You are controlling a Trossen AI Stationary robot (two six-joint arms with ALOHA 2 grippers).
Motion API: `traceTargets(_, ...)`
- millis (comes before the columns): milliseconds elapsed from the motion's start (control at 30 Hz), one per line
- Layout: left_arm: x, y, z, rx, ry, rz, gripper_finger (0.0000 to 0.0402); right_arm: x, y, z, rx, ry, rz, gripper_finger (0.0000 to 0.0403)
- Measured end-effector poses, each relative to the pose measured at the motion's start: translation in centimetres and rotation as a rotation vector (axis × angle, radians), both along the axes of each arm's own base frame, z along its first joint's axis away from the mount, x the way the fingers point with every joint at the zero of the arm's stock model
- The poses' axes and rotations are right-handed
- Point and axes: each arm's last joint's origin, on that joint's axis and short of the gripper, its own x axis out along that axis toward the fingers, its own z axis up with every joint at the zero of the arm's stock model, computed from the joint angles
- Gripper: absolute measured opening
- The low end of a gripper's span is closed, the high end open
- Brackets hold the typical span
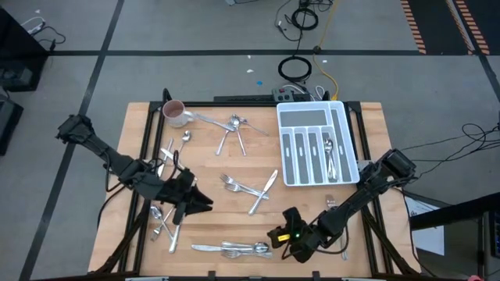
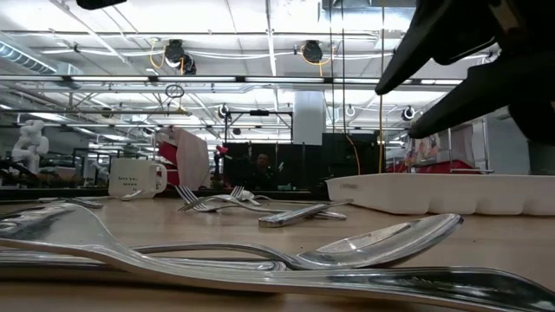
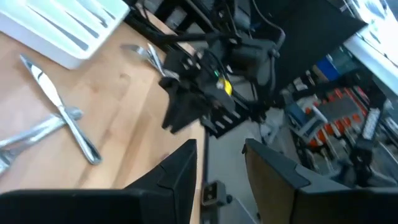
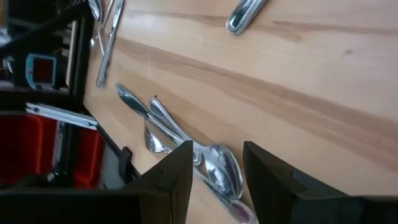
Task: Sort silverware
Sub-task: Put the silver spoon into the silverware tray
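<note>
Silverware (image 1: 248,188) lay scattered across the wooden table (image 1: 312,207), mostly well apart from the white tray (image 1: 316,143), where a few pieces sat sorted. The right gripper (image 4: 216,163) hovered spread and empty over spoons (image 4: 214,171) near the table's front edge, apparently lining up a pick. The left gripper (image 3: 221,163), fingers apart and empty, waited farther from the tray.

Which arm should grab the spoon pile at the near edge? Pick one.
Right. Its gripper hovers open beside that pile; its wrist camera looks straight at the spoons. The left gripper sits farther off.

Dark print on the mug (image 2: 137,178), too small to read
</note>
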Motion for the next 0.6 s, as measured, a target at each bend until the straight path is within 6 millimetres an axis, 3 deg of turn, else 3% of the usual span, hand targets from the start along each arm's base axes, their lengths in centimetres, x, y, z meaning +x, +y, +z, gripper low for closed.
traceTargets(200,-0.6,-1.0,0.0,0.019,-0.005,-0.067,0.0141,-0.1,0.5,0.0,0.045,-0.028,-0.021,0.0132)
traceTargets(467,-0.8,-1.2,0.0,0.04,-0.012,-0.086,0.0141,3.8,3.4,-2.0,0.032,-0.044,0.05,0.0132)
traceTargets(600,-0.8,-1.2,0.0,0.043,-0.013,-0.087,0.0141,4.2,3.5,-1.6,-0.023,-0.021,0.044,0.0132)
